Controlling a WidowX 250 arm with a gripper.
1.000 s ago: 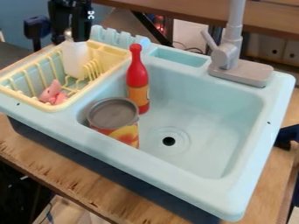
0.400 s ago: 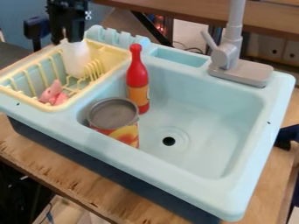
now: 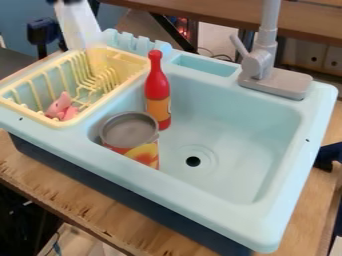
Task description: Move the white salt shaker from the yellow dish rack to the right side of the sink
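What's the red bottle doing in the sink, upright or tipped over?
Upright: the red bottle stands in the sink, its narrow neck pointing up and its orange-banded part low, beside the gray-topped can.

Glossy plastic bottle point(image 3: 157, 92), smooth plastic sink point(image 3: 227, 145) (rough-looking wood point(image 3: 113, 212) below)

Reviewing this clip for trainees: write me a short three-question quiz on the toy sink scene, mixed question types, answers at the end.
1. Short answer: What does the gripper hold?
2. True or false: The red bottle stands upright in the sink basin, next to the gray-topped can.
3. Fill in the missing words: The pink thing lies inside the yellow ____.

Key: 1. The white object, above the rear of the rack. 2. True. 3. Dish rack.
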